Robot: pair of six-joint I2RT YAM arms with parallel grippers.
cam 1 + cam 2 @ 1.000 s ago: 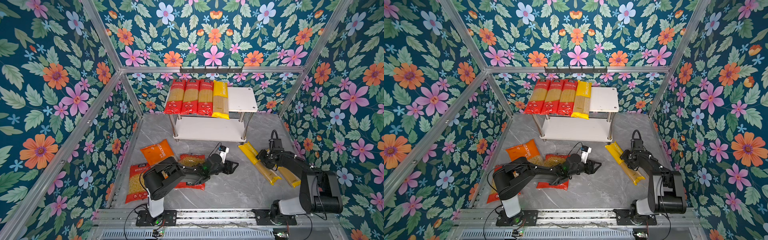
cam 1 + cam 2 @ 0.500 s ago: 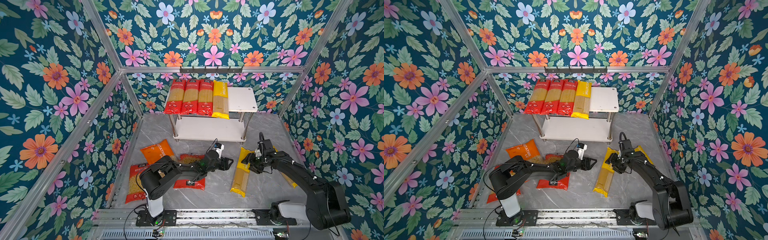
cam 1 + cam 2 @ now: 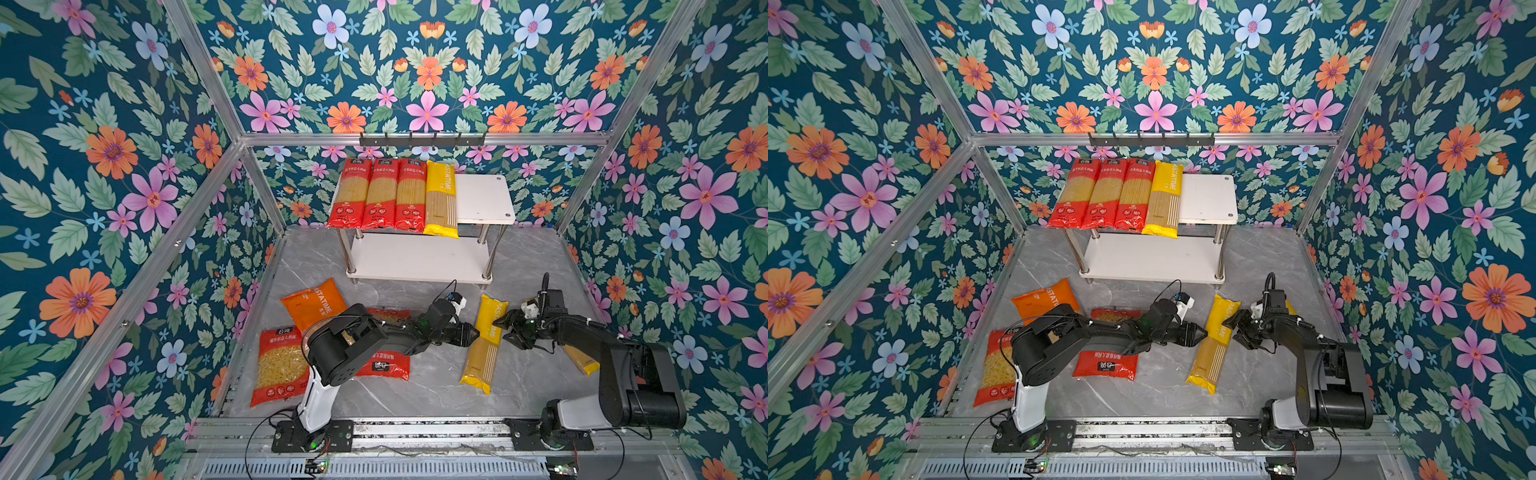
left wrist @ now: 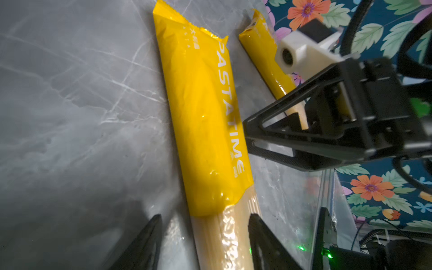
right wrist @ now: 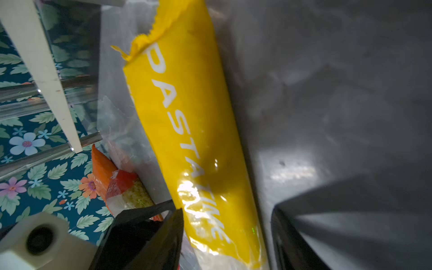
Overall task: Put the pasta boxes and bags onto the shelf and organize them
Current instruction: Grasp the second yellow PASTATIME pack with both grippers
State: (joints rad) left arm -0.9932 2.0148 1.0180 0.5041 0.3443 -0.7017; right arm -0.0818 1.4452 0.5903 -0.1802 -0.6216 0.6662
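Yellow film wraps the pack (image 3: 481,357) of spaghetti, which lies flat on the grey counter (image 3: 415,390) in front of the shelf (image 3: 484,195), between the two arms. The left gripper (image 3: 473,333) meets it from the left, where the yellow print gives way to the clear window. The right gripper (image 3: 502,330) faces it from the right. Both sets of fingers stand spread. In each wrist view the pack runs out between two parted fingers, one at or against its edge and the other clear of it. Neither pinches it yet.

Orientation: the long axis runs roughly front to back, slightly slanted. The printed, sealed end points toward the shelf and a little right. The window end points toward the front rail and a little left. This is nearly parallel to the three red packs (image 3: 380,195) and the shelved pack (image 3: 441,199) on the top board, whose right part is bare.

Step in hand, as judged: taking hold of the pack to lift it to that bare strip. To do it well:
- Close across the narrow width, near mid-length, so that neither end droops.
- Squeeze gently, since the film looks slippery and the strands are brittle.
- Lift level and straighten the slant.
- Set it down touching the shelved pack, printed end rearward.
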